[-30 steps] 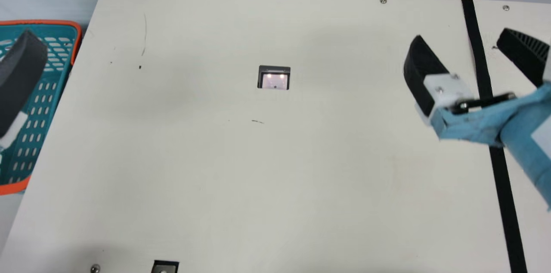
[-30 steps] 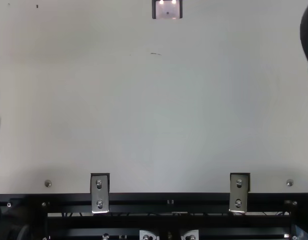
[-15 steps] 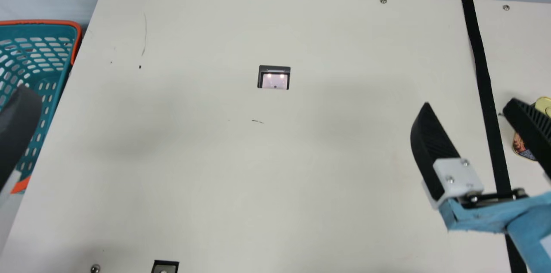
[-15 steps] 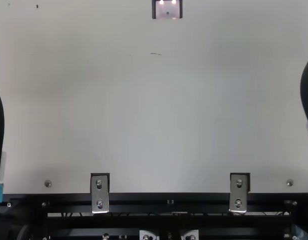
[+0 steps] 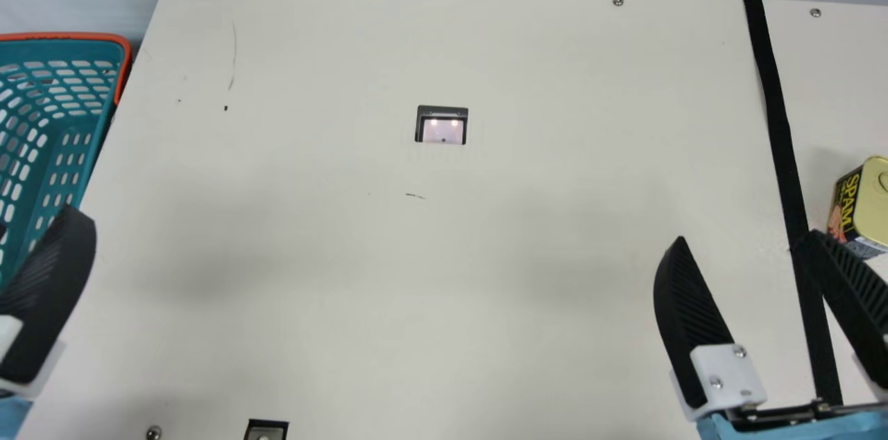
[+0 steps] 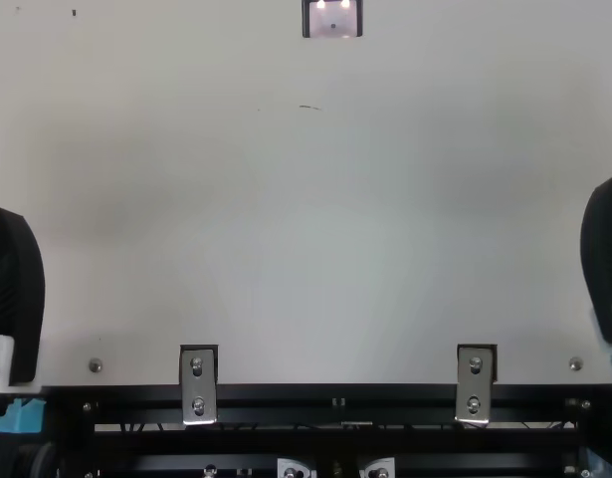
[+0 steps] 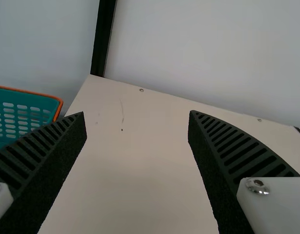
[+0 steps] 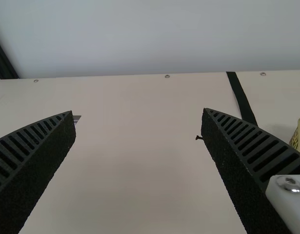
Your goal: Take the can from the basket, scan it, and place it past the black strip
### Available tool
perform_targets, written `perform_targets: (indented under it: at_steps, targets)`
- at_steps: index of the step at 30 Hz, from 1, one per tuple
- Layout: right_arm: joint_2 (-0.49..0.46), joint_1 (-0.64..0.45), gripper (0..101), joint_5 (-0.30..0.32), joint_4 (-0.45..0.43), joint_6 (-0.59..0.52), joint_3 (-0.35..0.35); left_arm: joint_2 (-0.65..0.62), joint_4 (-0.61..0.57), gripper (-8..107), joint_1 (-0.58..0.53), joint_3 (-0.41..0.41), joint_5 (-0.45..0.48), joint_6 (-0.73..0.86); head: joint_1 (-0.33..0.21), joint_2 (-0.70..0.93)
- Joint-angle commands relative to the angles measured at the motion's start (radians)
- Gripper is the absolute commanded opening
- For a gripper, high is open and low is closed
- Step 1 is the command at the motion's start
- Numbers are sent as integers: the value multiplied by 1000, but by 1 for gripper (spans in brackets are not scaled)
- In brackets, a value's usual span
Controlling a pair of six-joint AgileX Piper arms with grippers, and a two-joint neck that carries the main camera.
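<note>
Both wide open, left pincer [image 5: 35,219], right pincer [image 5: 747,237], can [image 5: 875,207] past black strip [image 5: 778,128]

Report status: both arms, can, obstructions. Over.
Left black-fingered end effector and right one open, empty. Boxy gold-lidded metal can past flat black strip. Right ribbed finger partly overlaps can, main view.

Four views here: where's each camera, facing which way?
Main view: on the neck, facing down across the table; left gripper, right gripper.
Top view: fixed above, facing steeply down; parts of both grippers.
Left wrist view: left wrist, facing across the table; two fingers.
Right wrist view: right wrist, likewise; two fingers.
Main and right wrist views share the can and black strip.
</note>
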Motion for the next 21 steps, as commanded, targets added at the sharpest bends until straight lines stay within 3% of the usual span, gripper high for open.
perform_targets:
  at_steps: [1,5,6,10,21]
  targets:
    - [-41,4,101,-4,3,-1,23,0,-27,90,7,24,-36,99,-11,12]
    - [-85,7,101,-10,2,-6,63,0,-52,90,18,82,-118,199,-11,12]
    - [-94,6,101,-12,1,-8,72,0,-46,90,14,59,-75,129,-11,12]
    - [-96,7,101,-4,5,-5,73,0,-51,90,18,82,-121,197,-11,12]
    - [-96,7,101,-7,5,-5,73,-1,-51,90,18,82,-120,199,-11,12]
